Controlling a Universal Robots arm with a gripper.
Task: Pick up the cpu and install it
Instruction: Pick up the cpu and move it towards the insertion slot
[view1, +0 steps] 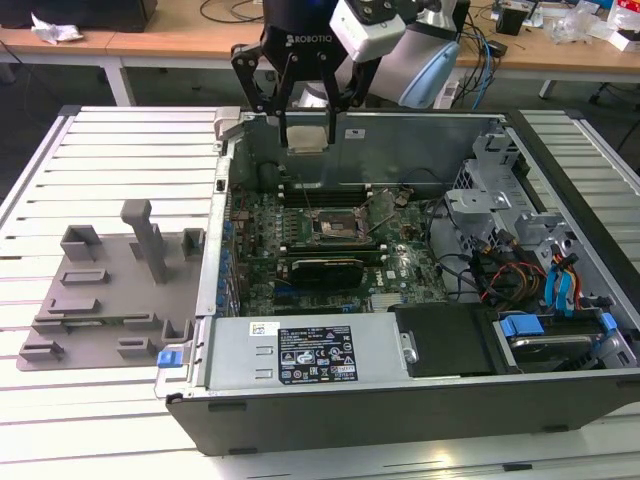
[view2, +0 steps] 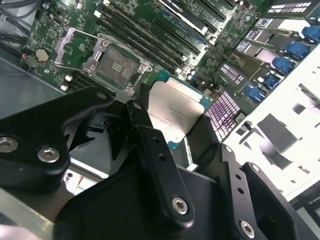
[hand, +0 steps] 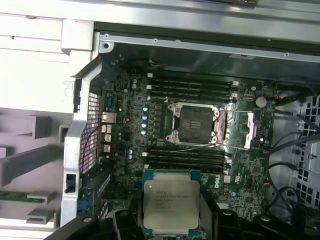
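**Cpu clamped in the jaws, held above the open computer case**

The gripper (view1: 306, 130) has its jaws closed on two opposite edges of the cpu (hand: 171, 202), whose pale metal lid faces both wrist cameras, with a green border showing around it. The chip looks light, thin and stiff. I judge its lid slick and its underside contacts easily damaged, so the bare edges are the place to hold it, as here. Beyond it in both wrist views lies the motherboard socket (hand: 195, 122), its metal frame swung open and its bed bare. The cpu hangs clear of it, up near the case's rim in the exterior view, not seated. Farther off, on the exterior view's left, the grey tray (view1: 110, 290) sits on the slatted counter (view1: 120, 150) beside the case (view1: 420, 385).
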